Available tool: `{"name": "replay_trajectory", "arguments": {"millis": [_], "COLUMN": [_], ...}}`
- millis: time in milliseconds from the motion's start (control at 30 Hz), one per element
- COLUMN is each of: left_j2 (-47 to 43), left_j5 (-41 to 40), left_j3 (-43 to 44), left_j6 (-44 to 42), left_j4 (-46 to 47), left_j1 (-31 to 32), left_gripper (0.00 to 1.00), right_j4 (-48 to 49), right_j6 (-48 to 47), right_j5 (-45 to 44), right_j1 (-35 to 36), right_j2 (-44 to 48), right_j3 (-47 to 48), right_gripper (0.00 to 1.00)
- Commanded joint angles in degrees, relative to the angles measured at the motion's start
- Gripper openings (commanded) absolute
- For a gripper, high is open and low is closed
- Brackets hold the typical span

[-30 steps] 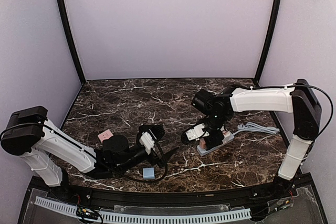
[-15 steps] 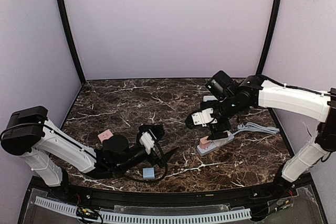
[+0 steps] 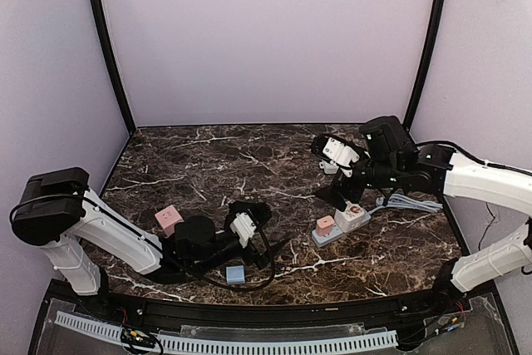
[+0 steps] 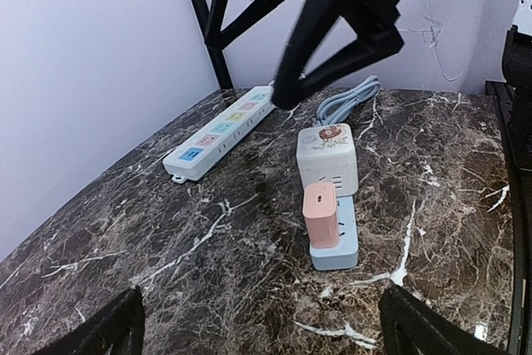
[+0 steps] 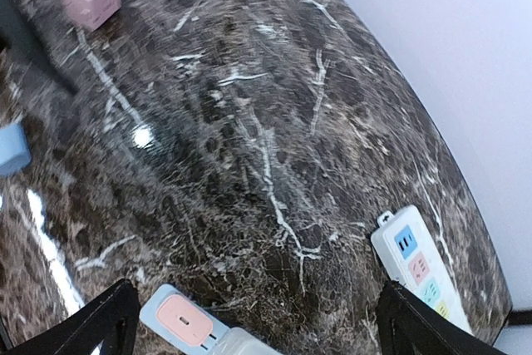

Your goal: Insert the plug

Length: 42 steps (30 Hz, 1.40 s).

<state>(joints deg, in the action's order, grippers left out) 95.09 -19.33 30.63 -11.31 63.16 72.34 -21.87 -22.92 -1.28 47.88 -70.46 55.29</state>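
Watching the left fingers (image 4: pixel 104 328) point nearly level well above the counter (image 4: pixel 166 230), spread wide, gripping nothing. Spotting the pink plug (image 4: pixel 321 214) upright in the blue-grey power strip (image 4: pixel 337 251), just beside the white cube adapter (image 4: pixel 327 158); looks seated. Finding the right fingers (image 5: pixel 96 322) up behind the strip, wide apart, empty too. Calling insertion done, or close. Next up, likely: check the seating, press down if proud, steer clear of the grey cable (image 4: pixel 345 97).
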Motion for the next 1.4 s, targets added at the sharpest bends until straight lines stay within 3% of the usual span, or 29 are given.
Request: {"name": "replay_trajectory", "arguments": {"millis": [0,200,467,767,1367], "left_j2": [2.16,7.12,13.55,18.88,29.68], "left_j5": [2.99,5.37,8.42,22.15,27.86], "left_j3": [3.4,9.67,20.55,30.21,46.0], "left_j6": [1.59,2.28,1.65,2.9,1.86], "left_j4": [-3.22,-11.44,-24.0,-35.28,-45.21], "left_j1": [0.35,0.35,-1.4,-7.31,-9.7], "left_gripper": [0.99,0.99,0.99,0.99,0.99], "right_j4": [6.08,9.24,16.21,17.57,18.73], "right_j6": [22.32,33.29,41.56,41.57,40.93], "right_j5": [-11.66,-20.36,-23.24,-22.92,-22.66], "right_j1": [-1.68,-2.86,-4.53,-4.61,-4.61], "right_j2": [-0.64,1.69,9.59,18.1,28.06], "right_j3": [0.17,-2.99,-9.55,-15.21,-19.07], "right_gripper": [0.99,0.99,0.99,0.99,0.99]}}
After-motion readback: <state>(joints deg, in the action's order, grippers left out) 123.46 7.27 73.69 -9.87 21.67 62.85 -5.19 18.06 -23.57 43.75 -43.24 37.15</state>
